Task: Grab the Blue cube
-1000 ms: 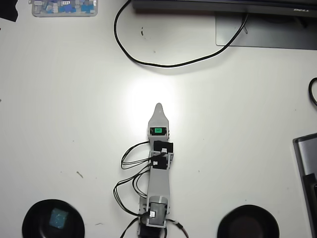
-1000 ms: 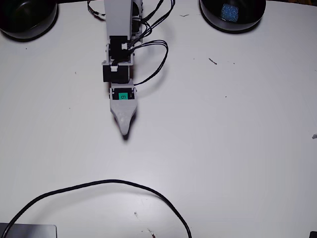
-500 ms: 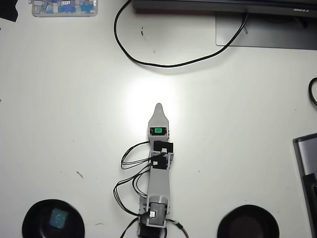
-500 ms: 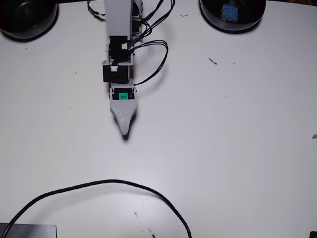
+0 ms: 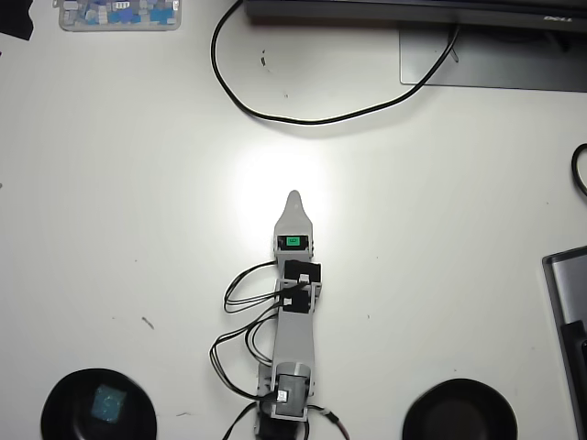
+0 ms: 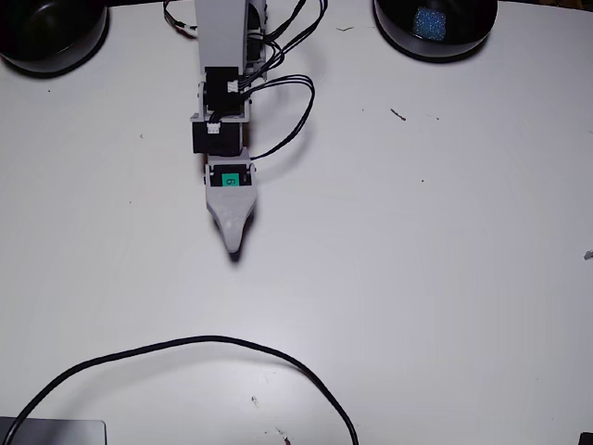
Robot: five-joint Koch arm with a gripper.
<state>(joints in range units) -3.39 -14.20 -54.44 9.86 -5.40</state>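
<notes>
The Blue cube (image 5: pixel 108 403) (image 6: pixel 429 19) is a small teal block lying inside a black bowl (image 5: pixel 57 411) (image 6: pixel 391 28), at the bottom left of the overhead view and the top right of the fixed view. My gripper (image 5: pixel 293 196) (image 6: pixel 234 250) hangs over the bare middle of the white table, far from the cube. It points away from the arm's base. Only one grey pointed tip shows in both views, so whether the jaws are apart is not visible. Nothing shows in it.
A second black bowl (image 5: pixel 459 414) (image 6: pixel 46 32) sits on the other side of the arm's base. A black cable (image 5: pixel 312 119) (image 6: pixel 185 345) loops across the table beyond the gripper. A clear tray (image 5: pixel 119 14), a monitor stand (image 5: pixel 495 60) and a dark device (image 5: pixel 569 321) line the edges.
</notes>
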